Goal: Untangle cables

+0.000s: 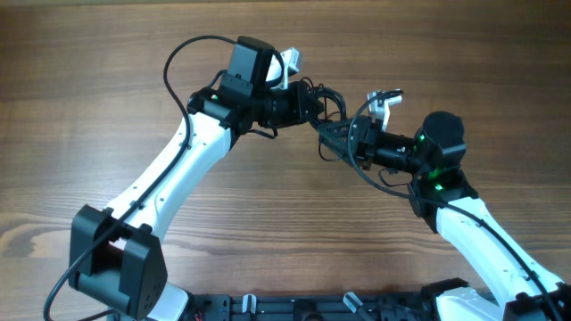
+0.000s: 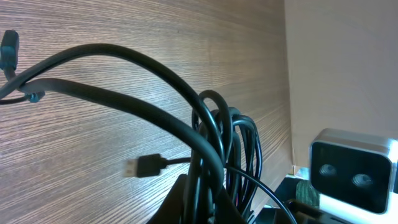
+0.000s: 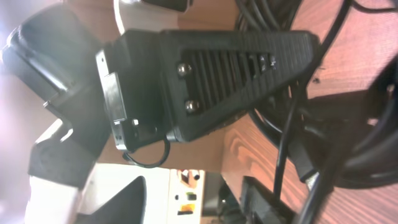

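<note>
These cables look light and limp; I'd grab near the plug, lower centre. My left gripper pinches them tight; the right gripper stands about half open.

Where the cables meet the left jaws is cut off.

A robotics lab bench is showing here: the left robot arm and the right robot arm, white and black, are reaching over a wood-grain tabletop, a black mounting rail is lining its near edge, and a two-lens camera module is facing in.
</note>
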You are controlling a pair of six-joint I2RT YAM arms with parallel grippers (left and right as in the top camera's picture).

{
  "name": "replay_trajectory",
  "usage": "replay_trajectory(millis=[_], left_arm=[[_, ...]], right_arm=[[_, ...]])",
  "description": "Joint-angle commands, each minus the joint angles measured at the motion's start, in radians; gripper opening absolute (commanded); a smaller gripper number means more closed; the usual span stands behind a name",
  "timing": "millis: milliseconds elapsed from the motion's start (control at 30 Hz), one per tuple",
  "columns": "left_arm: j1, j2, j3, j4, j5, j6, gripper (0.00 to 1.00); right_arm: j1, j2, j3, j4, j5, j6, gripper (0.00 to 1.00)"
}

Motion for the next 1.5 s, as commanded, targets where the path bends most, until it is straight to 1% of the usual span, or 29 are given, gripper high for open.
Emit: replay_trajectory(millis=[0,33,67,100,200,233,267,300,400,500,600,700,767,833,933,1033,1100,1200,1300,1467], left_arm=[[0.005,-0.02,0.013,-0.019,0.027,-0.004,0.04],[0.006,-0.02,0.013,-0.022,0.027,-0.004,0.04],[0.01,-0.02,0.013,-0.025,0.027,-0.005,0.04],[0.015,-0.02,0.013,-0.027,0.027,-0.005,0.04],[0.05,-0.02,0.013,-0.047,0.032,-0.017,0.04],[0.066,-0.02,0.013,-0.053,0.044,-0.027,0.04],[0.081,-0.02,0.013,-0.052,0.064,-0.027,0.04],[0.095,-0.02,0.013,-0.048,0.082,-0.032,0.04],[0.14,-0.02,0.013,-0.016,0.143,-0.132,0.04],[0.162,-0.02,0.013,0.031,0.15,-0.261,0.04],[0.166,-0.02,0.013,0.058,0.15,-0.402,0.04],[0.166,-0.02,0.013,0.058,0.15,-0.568,0.04],[0.165,-0.02,0.013,0.058,0.15,-0.647,0.04],[0.165,-0.02,0.013,0.058,0.153,-0.694,0.04],[0.165,-0.02,0.013,0.058,0.179,-0.708,0.04],[0.165,-0.02,0.013,0.058,0.22,-0.709,0.04],[0.165,-0.02,0.013,0.058,0.232,-0.727,0.04],[0.165,-0.02,0.013,0.058,0.245,-0.768,0.04],[0.163,-0.02,0.013,0.058,0.262,-0.767,0.04],[0.138,-0.02,0.013,0.058,0.281,-0.767,0.04]], right_arm=[[-0.01,0.001,0.009,0.003,0.095,-0.065,0.91],[-0.023,0.001,0.009,0.002,0.116,-0.108,0.99],[-0.048,0.001,0.009,0.001,0.137,-0.167,1.0],[-0.075,0.001,0.009,-0.005,0.15,-0.194,1.0],[-0.189,0.001,0.009,-0.042,0.188,-0.228,1.0],[-0.227,0.001,0.009,-0.058,0.202,-0.262,1.0],[-0.262,0.001,0.009,-0.077,0.215,-0.322,1.0],[-0.297,0.001,0.009,-0.11,0.238,-0.419,0.99],[-0.314,0.001,0.009,-0.241,0.29,-0.642,1.0],[-0.272,0.013,0.008,-0.317,0.272,-0.72,1.0],[-0.192,0.06,0.004,-0.257,0.217,-0.801,1.0],[-0.108,0.127,0.004,-0.147,0.217,-0.818,1.0],[-0.057,0.189,0.004,-0.036,0.217,-0.816,1.0],[-0.021,0.244,0.004,0.071,0.217,-0.815,0.94],[0.011,0.317,0.004,0.226,0.219,-0.793,0.85],[0.03,0.377,0.004,0.361,0.222,-0.721,0.84],[0.039,0.403,0.004,0.417,0.222,-0.678,0.84],[0.053,0.423,0.005,0.45,0.244,-0.657,0.83],[0.068,0.424,0.005,0.45,0.312,-0.657,0.8],[0.095,0.424,0.005,0.486,0.435,-0.657,0.66]])
